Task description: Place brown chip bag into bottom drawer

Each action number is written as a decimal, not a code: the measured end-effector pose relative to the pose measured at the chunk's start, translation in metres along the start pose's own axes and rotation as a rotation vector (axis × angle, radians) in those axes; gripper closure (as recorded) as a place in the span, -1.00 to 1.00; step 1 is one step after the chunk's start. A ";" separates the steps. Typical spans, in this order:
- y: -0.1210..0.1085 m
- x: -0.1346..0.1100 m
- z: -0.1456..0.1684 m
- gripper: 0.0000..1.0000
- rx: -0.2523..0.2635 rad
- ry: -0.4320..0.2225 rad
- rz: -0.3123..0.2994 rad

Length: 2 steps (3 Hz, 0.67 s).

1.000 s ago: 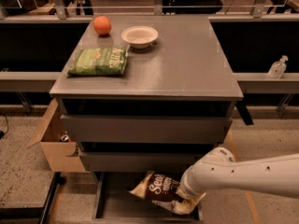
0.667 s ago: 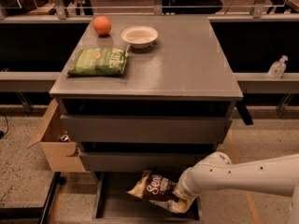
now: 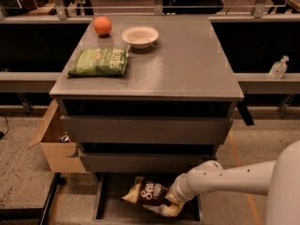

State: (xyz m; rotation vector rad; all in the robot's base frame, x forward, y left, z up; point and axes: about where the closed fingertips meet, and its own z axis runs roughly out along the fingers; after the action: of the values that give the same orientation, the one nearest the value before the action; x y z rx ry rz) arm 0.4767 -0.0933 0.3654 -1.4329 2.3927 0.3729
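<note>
The brown chip bag [image 3: 149, 195], dark foil with tan edges and white script, lies tilted in the pulled-out bottom drawer [image 3: 115, 207], the lowest of three grey drawers. My gripper [image 3: 172, 204] sits at the bag's right end, low inside the drawer, at the tip of my white arm [image 3: 234, 178] that reaches in from the right. The gripper is mostly hidden behind the wrist and the bag. The bag's right edge is covered by the wrist.
On the grey cabinet top [image 3: 187, 64] lie a green chip bag [image 3: 99, 62], an orange [image 3: 102, 25] and a white bowl [image 3: 139, 35]. A tan cardboard box [image 3: 54, 144] stands left of the drawers. A sanitizer bottle [image 3: 278, 68] stands on the right ledge.
My arm and the brown bag have shifted slightly left and lower, deeper into the bottom drawer.
</note>
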 end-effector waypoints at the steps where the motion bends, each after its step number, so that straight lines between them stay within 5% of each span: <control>1: -0.003 0.004 0.035 1.00 -0.014 -0.008 -0.009; 2: -0.013 0.010 0.064 1.00 -0.007 -0.014 -0.009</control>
State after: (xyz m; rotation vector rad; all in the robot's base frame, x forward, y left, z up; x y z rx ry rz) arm 0.4928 -0.0821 0.3022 -1.4389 2.3752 0.3881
